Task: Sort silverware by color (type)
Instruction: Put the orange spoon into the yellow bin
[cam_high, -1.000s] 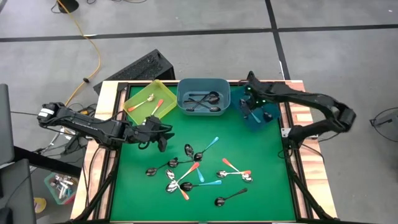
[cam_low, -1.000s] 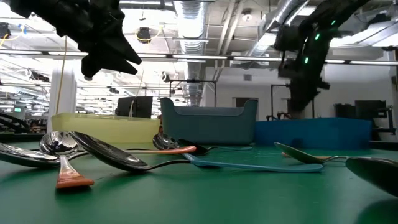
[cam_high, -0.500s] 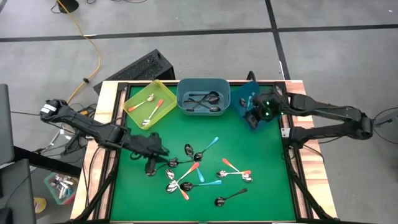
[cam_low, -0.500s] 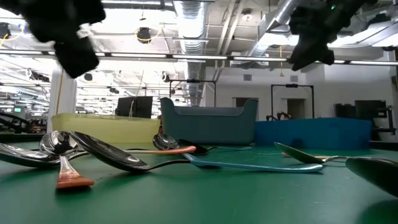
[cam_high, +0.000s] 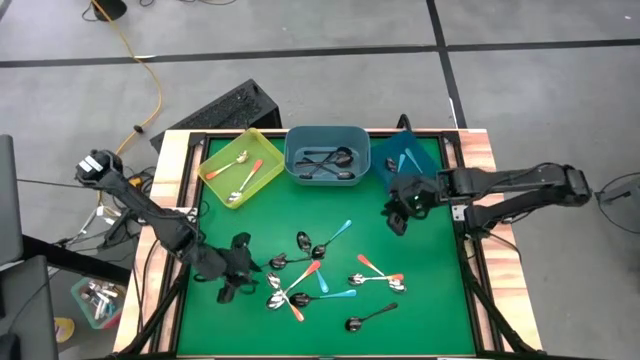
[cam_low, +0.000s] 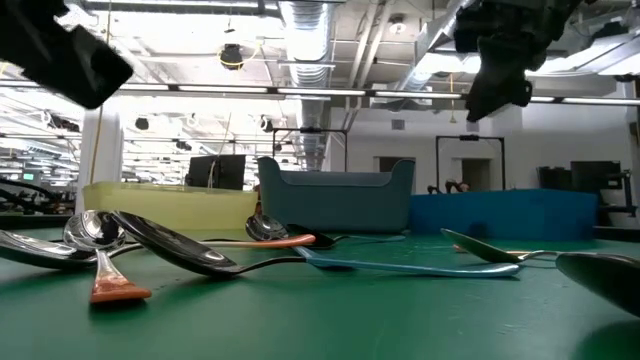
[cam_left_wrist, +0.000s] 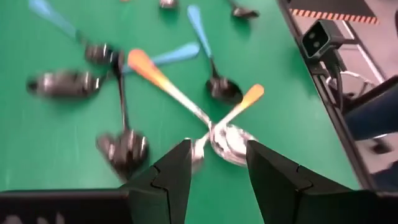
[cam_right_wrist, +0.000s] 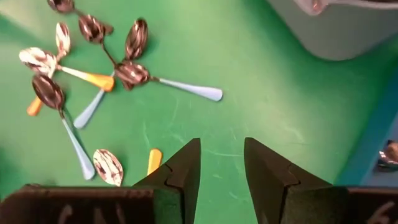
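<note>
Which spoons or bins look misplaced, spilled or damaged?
Nothing stands out. The yellow plastic bin, grey-blue plastic bin and dark blue plastic bin sit upright; unsorted metal-bowled spoons lie scattered and overlapping on the green mat.

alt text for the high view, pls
Two dark robot arms reach over a green table mat strewn with small orange-, blue- and dark-handled spoons; both open grippers, left and right, hold nothing. Yellow, grey-blue and blue bins line the far edge.
</note>
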